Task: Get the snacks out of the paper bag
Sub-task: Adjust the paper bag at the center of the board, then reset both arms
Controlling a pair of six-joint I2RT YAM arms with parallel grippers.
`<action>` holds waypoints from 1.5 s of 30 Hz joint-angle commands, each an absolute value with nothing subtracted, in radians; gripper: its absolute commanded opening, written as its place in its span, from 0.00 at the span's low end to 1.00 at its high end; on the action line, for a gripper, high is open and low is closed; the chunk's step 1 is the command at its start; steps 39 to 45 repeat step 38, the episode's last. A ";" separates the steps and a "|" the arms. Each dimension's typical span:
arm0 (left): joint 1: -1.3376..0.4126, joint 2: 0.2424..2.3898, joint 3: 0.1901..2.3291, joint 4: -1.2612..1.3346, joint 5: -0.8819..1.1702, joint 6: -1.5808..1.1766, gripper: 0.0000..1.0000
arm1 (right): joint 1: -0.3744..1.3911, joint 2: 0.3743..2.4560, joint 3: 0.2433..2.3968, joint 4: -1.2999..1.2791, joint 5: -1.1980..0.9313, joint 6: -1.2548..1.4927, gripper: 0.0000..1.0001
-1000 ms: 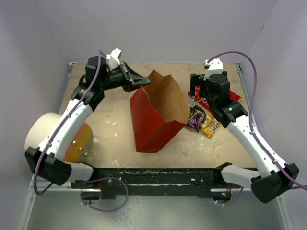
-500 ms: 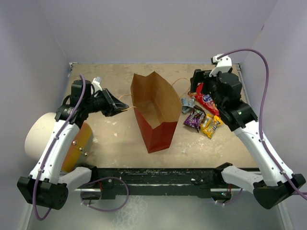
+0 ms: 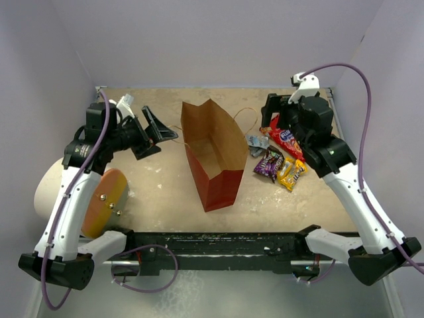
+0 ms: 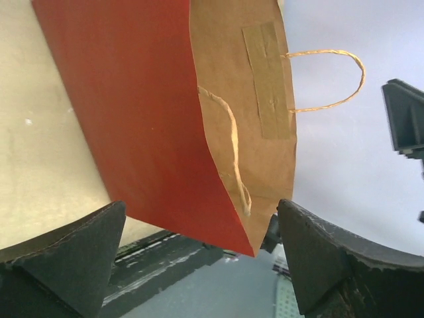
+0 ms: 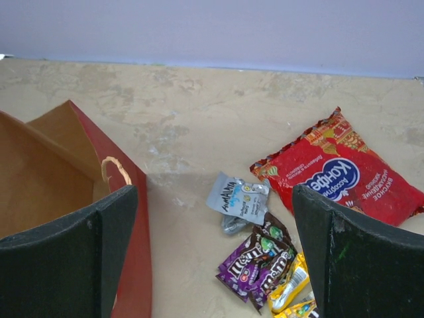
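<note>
the left gripper (image 4: 200, 204) is being held wide apart near the paper bag (image 4: 132, 99), touching nothing; the right gripper (image 5: 213, 192) is being held likewise spread, empty, over the snacks (image 5: 258, 262).

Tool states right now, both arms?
Left tool: open, holding nothing; the paper bag is ahead of it.
Right tool: open, holding nothing.

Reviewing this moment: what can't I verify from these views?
Paper bag floor: top view, near red wall hides its near strip; left wrist view misses the floor; a leftover packet cannot be ruled out.
Red cookie bag: top view, far end under the right gripper.
Yellow-orange packet: right wrist view, cut by the bottom edge.
Silver-grey packet: top view, print too small to read.
</note>
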State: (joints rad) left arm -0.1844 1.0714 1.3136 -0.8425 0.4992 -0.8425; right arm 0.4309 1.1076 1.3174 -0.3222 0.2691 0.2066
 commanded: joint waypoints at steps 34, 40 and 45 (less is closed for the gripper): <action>-0.183 0.896 1.957 -1.001 0.147 -0.327 0.99 | 0.426 0.806 1.710 -0.778 0.393 0.401 1.00; -0.183 0.899 1.951 -1.004 0.146 -0.331 0.99 | 0.426 0.840 1.743 -0.798 0.424 0.356 1.00; -0.183 0.899 1.951 -1.004 0.146 -0.331 0.99 | 0.426 0.840 1.743 -0.798 0.424 0.356 1.00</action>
